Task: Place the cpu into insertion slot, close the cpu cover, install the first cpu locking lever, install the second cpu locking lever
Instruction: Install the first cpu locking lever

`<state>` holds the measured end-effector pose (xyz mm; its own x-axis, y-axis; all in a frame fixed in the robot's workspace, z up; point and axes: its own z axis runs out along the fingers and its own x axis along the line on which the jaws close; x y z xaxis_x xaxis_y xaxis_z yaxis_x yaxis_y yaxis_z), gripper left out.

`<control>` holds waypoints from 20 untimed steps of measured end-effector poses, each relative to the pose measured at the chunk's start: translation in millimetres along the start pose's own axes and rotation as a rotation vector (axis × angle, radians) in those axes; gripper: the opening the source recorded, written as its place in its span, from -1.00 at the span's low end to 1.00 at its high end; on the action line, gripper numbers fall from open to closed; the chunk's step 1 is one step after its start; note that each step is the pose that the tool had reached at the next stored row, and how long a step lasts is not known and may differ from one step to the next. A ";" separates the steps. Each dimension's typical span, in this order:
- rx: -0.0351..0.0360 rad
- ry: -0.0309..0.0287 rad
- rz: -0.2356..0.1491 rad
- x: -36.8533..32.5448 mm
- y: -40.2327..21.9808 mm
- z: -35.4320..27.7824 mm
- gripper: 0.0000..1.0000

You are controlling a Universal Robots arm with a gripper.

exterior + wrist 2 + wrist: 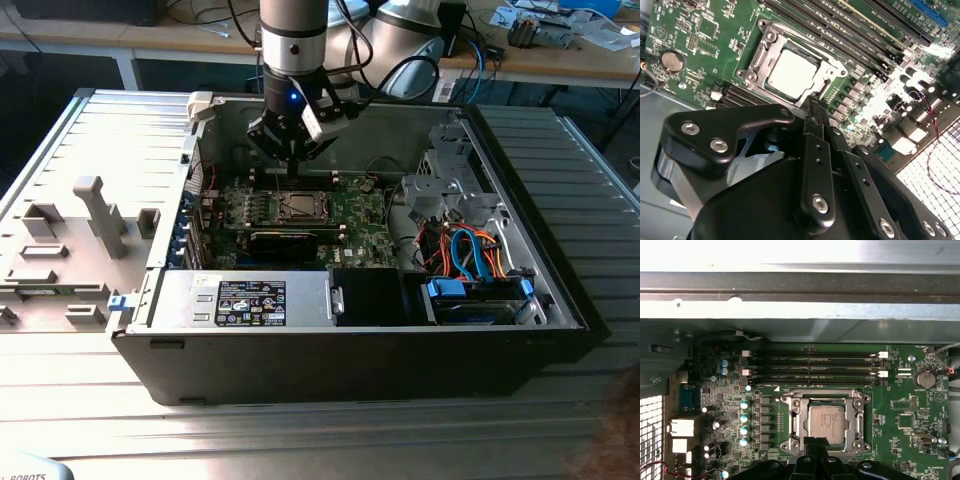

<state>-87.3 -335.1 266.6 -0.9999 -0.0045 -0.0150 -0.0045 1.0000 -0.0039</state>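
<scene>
The cpu [826, 422], a square chip with a dull silver-grey top, lies flat in the insertion slot [796, 422] of the green circuit board [900, 405]. In the second wrist view the cpu cover [831, 70] appears to lie down around the chip, the metal top showing through its square window. Whether the locking levers are latched cannot be told.

The end effector [815, 442] hangs just above the socket's edge, at the side away from the long black memory slots [815, 365]. In both wrist views its two dark fingers [816, 150] meet at the tips, drawn together with nothing between them. The tips stand close over the frame; contact cannot be told.

A round coin battery [925, 379] sits on the board beyond one corner of the socket. A row of small capacitors [744, 422] flanks the opposite side.

In the exterior view the arm [293, 40] comes down from above into an open black computer case [350, 360], with the end effector over the board near the case's far wall. A labelled silver box [250, 300] fills the near part of the case. Blue and orange cables [470, 250] lie toward the exterior view's right. The case rests on a ribbed grey table [300, 440]. A grey fixture with upright blocks [95, 215] stands beside the case at the exterior view's left.
</scene>
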 end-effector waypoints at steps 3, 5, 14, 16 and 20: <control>-0.0001 -0.0001 0.000 2.5 1.7 0.0 -0.79; -0.0001 -0.0001 0.000 3.9 3.0 0.0 -0.79; -0.0001 -0.0001 0.000 12.6 6.4 -0.2 -0.79; -0.0001 -0.0001 0.000 13.5 6.7 -0.1 -0.79; -0.0001 0.0000 0.000 15.2 7.2 -0.2 -0.79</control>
<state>-102.5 -328.0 266.5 -0.9999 -0.0046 -0.0151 -0.0045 1.0000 -0.0038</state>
